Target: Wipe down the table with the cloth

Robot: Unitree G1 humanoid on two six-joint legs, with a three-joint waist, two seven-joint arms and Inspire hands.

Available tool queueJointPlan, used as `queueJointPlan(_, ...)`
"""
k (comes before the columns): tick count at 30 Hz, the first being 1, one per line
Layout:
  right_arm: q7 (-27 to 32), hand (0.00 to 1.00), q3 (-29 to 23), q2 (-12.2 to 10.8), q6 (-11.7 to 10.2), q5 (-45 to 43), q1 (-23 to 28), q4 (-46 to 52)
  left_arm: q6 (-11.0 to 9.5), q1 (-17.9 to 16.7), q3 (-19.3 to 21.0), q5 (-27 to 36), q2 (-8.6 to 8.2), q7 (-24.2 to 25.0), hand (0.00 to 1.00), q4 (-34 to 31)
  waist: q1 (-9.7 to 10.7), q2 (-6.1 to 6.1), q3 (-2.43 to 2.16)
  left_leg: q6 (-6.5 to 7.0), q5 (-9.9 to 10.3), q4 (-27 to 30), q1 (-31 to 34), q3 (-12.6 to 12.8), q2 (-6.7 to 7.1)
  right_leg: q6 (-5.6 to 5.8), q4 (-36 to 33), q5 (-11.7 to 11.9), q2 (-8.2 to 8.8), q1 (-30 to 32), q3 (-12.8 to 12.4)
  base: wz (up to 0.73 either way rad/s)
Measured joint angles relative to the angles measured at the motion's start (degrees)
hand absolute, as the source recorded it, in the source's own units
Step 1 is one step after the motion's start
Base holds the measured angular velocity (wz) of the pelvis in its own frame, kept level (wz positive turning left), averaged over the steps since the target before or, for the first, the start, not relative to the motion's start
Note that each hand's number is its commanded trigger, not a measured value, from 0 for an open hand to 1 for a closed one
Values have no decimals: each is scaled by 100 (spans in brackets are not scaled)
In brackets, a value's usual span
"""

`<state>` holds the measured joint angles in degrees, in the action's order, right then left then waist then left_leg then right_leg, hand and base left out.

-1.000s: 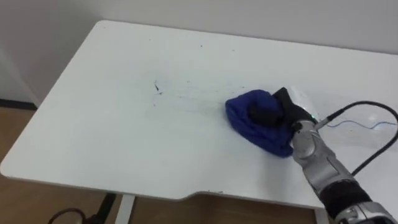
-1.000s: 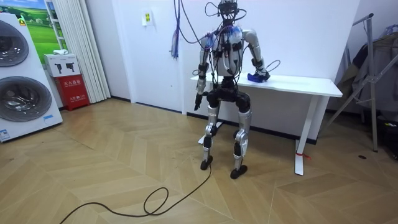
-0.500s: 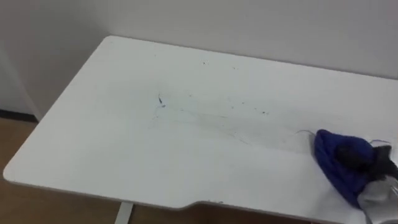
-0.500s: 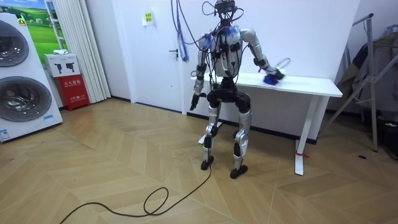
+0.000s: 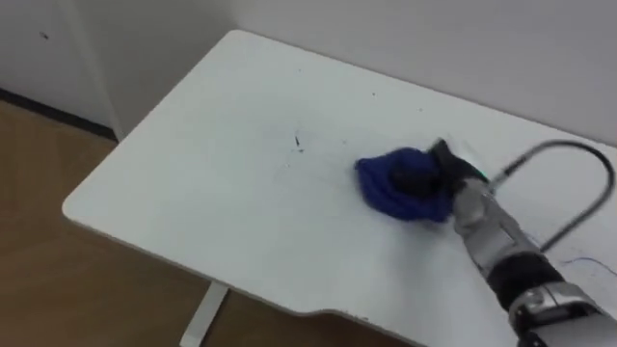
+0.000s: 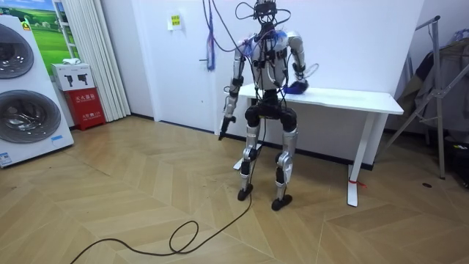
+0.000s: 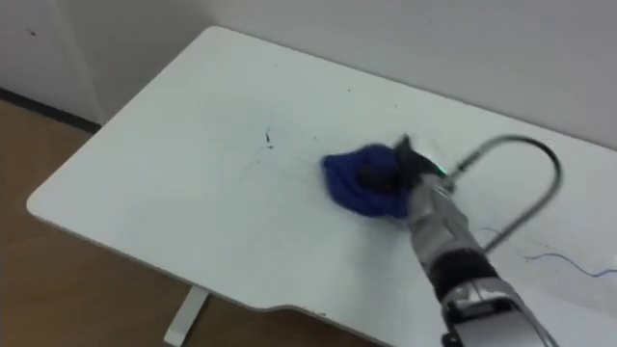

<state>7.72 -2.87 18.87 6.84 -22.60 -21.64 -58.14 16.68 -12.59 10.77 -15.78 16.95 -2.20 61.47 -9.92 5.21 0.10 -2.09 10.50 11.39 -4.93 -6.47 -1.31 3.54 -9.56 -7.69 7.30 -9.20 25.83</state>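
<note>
Right hand (image 5: 429, 176) is clenched on the blue cloth (image 5: 386, 193), which lies bunched on the white desk (image 5: 193, 193) near its middle. Half a second ago the cloth was far out toward the desk's right end, so the stroke has swept back leftward, toward a small dark mark (image 5: 298, 143) that the cloth sits just short of. In the room view the robot stands at the desk with its right hand on the cloth and its left hand (image 6: 222, 132) hanging idle at its side. In the right eye view a thin blue line (image 7: 554, 258) shows on the desk to the right of the arm — the wiping looks unfinished.
</note>
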Motion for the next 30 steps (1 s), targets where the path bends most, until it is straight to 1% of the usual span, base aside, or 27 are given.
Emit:
queueJointPlan(1, 48, 100, -114, 63, -43, 36, 160, -4, -5, -62, 30, -5, 52, 19, 0, 7, 54, 14, -5, 2, 0, -11, -40, 6, 15, 35, -11, -22, 17, -43, -19, 33)
queueJointPlan(2, 98, 100, -345, 160, -174, 64, 431, -24, -33, -149, 39, -14, 110, 52, 0, 17, 120, 27, -11, 9, 4, -17, -109, 39, 30, 84, -13, -53, 37, -107, -70, 0)
queueJointPlan(3, 118, 100, -504, 215, -235, 62, 562, -29, -70, -172, 46, -13, 96, 68, 0, 15, 191, 18, -6, 13, 6, -13, -133, 131, 24, 87, -7, -55, 37, -121, -75, -15)
queueJointPlan(6, 160, 100, -510, 256, -230, 91, 598, 13, -218, -69, -21, -5, -2, 152, 0, -11, 290, -36, -11, 49, 32, -11, -147, 200, 8, 94, -10, -60, 30, -109, -109, -23)
queueJointPlan(7, 163, 100, -426, 254, -185, 108, 587, 35, -245, 73, -161, 5, -53, 152, 0, -6, 308, -92, -20, 68, 55, -15, -167, 275, -10, 93, -14, -59, 10, -103, -203, -39)
queueJointPlan(8, 166, 100, -271, 234, -125, 104, 524, 58, -271, 231, -312, 23, -114, 152, 0, 13, 234, -167, -28, 58, 84, -14, -204, 408, -44, 71, -17, -45, -17, -87, -347, -64)
queueJointPlan(9, 191, 100, -106, 110, -10, 120, 439, 143, -270, 407, -424, 25, -179, 129, 0, 24, 176, -239, -30, 43, 96, -12, -249, 557, -97, 35, -36, -23, -66, -74, -515, -62)
queueJointPlan(10, 217, 100, 24, 58, 97, 136, 421, 256, -272, 513, -486, 25, -208, 113, 0, 34, 152, -270, -34, 18, 111, -12, -252, 604, -122, 12, -50, -7, -81, -56, -544, -56)
queueJointPlan(11, 220, 100, 316, -60, 246, 134, 312, 386, -274, 745, -581, 53, -270, 96, 0, 108, 122, -299, -42, -4, 110, -16, -249, 664, -149, -23, -93, 16, -114, 32, -648, -68)
queueJointPlan(12, 190, 100, 649, -216, 519, 57, 184, 692, -273, 974, -653, 54, -338, 73, 0, 230, -6, -335, -62, -11, 106, -24, -252, 756, -183, -89, -152, 57, -166, 166, -790, -78)
queueJointPlan(13, 138, 100, 851, -309, 645, -13, 125, 909, -261, 1069, -653, 47, -374, 67, 0, 256, -69, -314, -77, -14, 105, -32, -246, 782, -197, -122, -179, 78, -196, 248, -868, -101)
queueJointPlan(14, -26, 100, 1314, -521, 852, -173, 7, 1398, -218, 1209, -651, 49, -444, 59, 0, 269, -183, -339, -67, -26, 91, -85, -242, 786, -201, -187, -222, 118, -264, 403, -1006, -78)
queueJointPlan(15, -126, 100, 1532, -654, 907, -296, -83, 1589, -199, 1234, -649, 48, -479, 58, 0, 276, -213, -349, -61, -10, 73, -106, -241, 781, -207, -218, -217, 138, -298, 450, -1055, -72)
queueJointPlan(16, -291, 100, 1844, -893, 934, -520, -310, 1741, -168, 1274, -650, 49, -557, 59, 0, 287, -246, -352, -59, -19, 59, -118, -241, 779, -234, -252, -203, 160, -356, 484, -1135, -21)
queueJointPlan(17, -476, 100, 2000, -1149, 934, -672, -497, 1790, -161, 1329, -671, 58, -645, 61, 0, 290, -274, -343, -63, -35, 48, -124, -219, 723, -242, -255, -199, 150, -374, 486, -1136, 6)
queueJointPlan(18, -593, 100, 2019, -1279, 926, -691, -611, 1853, -159, 1374, -754, 104, -700, 62, 0, 286, -313, -326, -74, -35, 45, -123, -187, 672, -240, -248, -186, 141, -375, 487, -1108, 25)
queueJointPlan(20, -668, 100, 2008, -1306, 861, -638, -780, 1804, -112, 1279, -779, 262, -677, 81, 0, 296, -481, -324, -72, -30, 36, -130, -156, 620, -229, -237, -169, 131, -361, 491, -1052, 18)
queueJointPlan(21, -669, 100, 1971, -1305, 841, -645, -821, 1766, -82, 1189, -763, 269, -657, 83, 0, 295, -476, -318, -73, -27, 34, -127, -146, 581, -214, -226, -165, 124, -345, 489, -1016, 27)
queueJointPlan(22, -653, 100, 1810, -1260, 768, -634, -827, 1674, -6, 976, -761, 268, -613, 89, 0, 296, -434, -289, -87, -10, 30, -96, -134, 503, -183, -203, -150, 110, -309, 460, -932, 41)
queueJointPlan(23, -627, 100, 1545, -1158, 693, -533, -787, 1450, 84, 760, -717, 266, -572, 125, 0, 295, -391, -284, -82, 5, 29, -90, -142, 430, -155, -179, -138, 95, -272, 409, -821, 56)
queueJointPlan(24, -575, 100, 1264, -1010, 675, -442, -658, 1251, 117, 524, -611, 260, -539, 151, 0, 281, -300, -263, -81, 18, 24, -78, -140, 380, -111, -132, -102, 65, -217, 333, -721, 56)
queueJointPlan(25, -521, 100, 1121, -912, 626, -432, -557, 1111, 139, 418, -561, 256, -515, 173, 0, 280, -223, -259, -74, 30, 22, -75, -142, 354, -90, -116, -91, 56, -191, 294, -638, 78)
queueJointPlan(26, -448, 100, 644, -706, 454, -353, -286, 757, 163, 225, -346, 218, -454, 206, 0, 254, -24, -242, -67, 57, 9, -78, -152, 255, -36, -76, -25, 34, -142, 164, -497, 82)
queueJointPlan(27, -222, 100, 194, -469, 137, -323, 114, 705, 159, 9, -121, 147, -383, 249, 0, 173, 156, -208, -66, 75, 8, -80, -177, 255, 6, -5, -14, -11, -96, 74, -505, 76)
queueJointPlan(28, -144, 100, -22, -361, 64, -319, 275, 672, 157, -101, -29, 139, -342, 255, 0, 127, 260, -191, -63, 84, 13, -82, -193, 261, 21, 26, -12, -31, -80, 32, -512, 42)
queueJointPlan(29, 60, 100, -478, -117, -97, -286, 578, 522, 159, -193, 188, 88, -265, 261, 0, 106, 373, -172, -53, 113, 32, -97, -240, 267, 24, 50, -5, -47, -76, -29, -511, 16)
queueJointPlan(30, 237, 100, -893, 105, -180, -177, 885, 404, 160, -202, 315, -10, -193, 281, 0, 81, 467, -158, -52, 127, 46, -99, -264, 270, 23, 52, 1, -48, -77, -72, -493, 10)
